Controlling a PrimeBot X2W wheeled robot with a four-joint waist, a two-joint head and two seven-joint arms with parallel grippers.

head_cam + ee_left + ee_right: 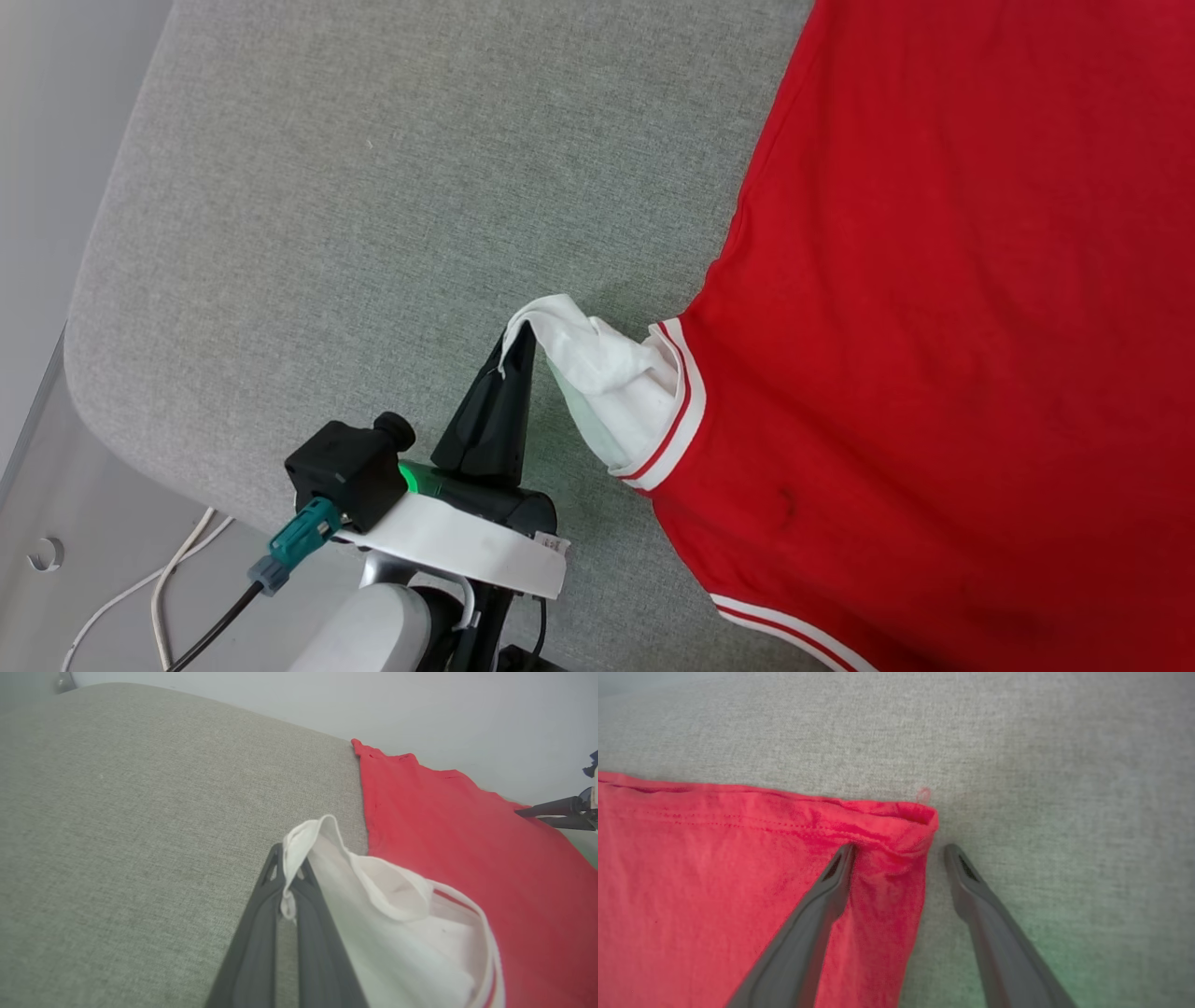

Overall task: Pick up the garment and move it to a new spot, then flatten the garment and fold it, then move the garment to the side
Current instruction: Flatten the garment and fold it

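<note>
The garment (952, 308), a red T-shirt with its plain red side up, lies spread over the right of the grey cushion (373, 187). Its white sleeve (607, 373) with red-white striped trim is pulled out to the left. My left gripper (520, 336) is shut on the sleeve's edge, which the left wrist view shows as white cloth (299, 844) pinched at the tips of my left gripper (287, 856). My right gripper (899, 847) stands open over a hem corner of the garment (738, 872), one finger above the red cloth, the other above the bare cushion.
The grey cushion's rounded left edge (84, 308) drops to a pale floor with white cables (168, 579). A light wall (420, 709) stands behind the cushion. My right gripper's fingers (551, 809) show at the far edge of the shirt in the left wrist view.
</note>
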